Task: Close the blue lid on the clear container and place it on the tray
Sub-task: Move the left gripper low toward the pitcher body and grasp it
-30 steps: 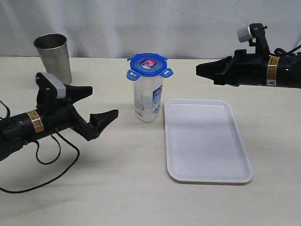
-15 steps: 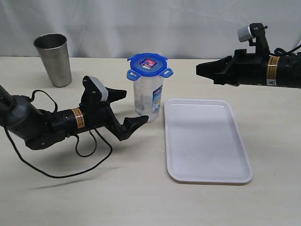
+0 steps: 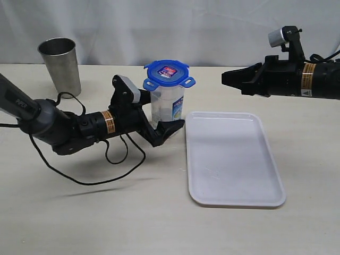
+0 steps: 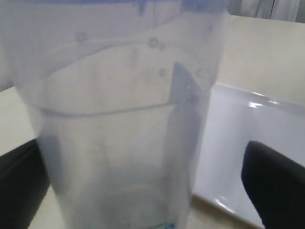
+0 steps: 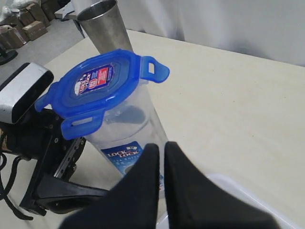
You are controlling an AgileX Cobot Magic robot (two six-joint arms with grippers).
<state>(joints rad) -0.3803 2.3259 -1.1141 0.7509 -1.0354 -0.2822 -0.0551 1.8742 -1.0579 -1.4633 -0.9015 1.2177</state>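
The clear container (image 3: 168, 114) stands upright just left of the tray (image 3: 234, 159). On its mouth rests the blue lid (image 3: 167, 72), flaps sticking outward. My left gripper (image 3: 166, 113) is open and straddles the container's lower half. In the left wrist view the container (image 4: 119, 119) fills the frame between the black fingers (image 4: 274, 186), with a gap on the tray side. My right gripper (image 3: 226, 79) is shut on nothing and hovers right of the lid, over the tray's far end. The right wrist view shows that gripper (image 5: 160, 150), the lid (image 5: 97, 83) and the labelled container (image 5: 128, 152).
A tapered steel cup (image 3: 59, 64) stands at the back left. The left arm's black cable (image 3: 106, 175) loops on the table in front of that arm. The tray's white corner (image 4: 248, 138) lies beside the container.
My left arm has swept right across the table, and its open fingers now stand either side of the container. The right arm, container and lid have not moved.
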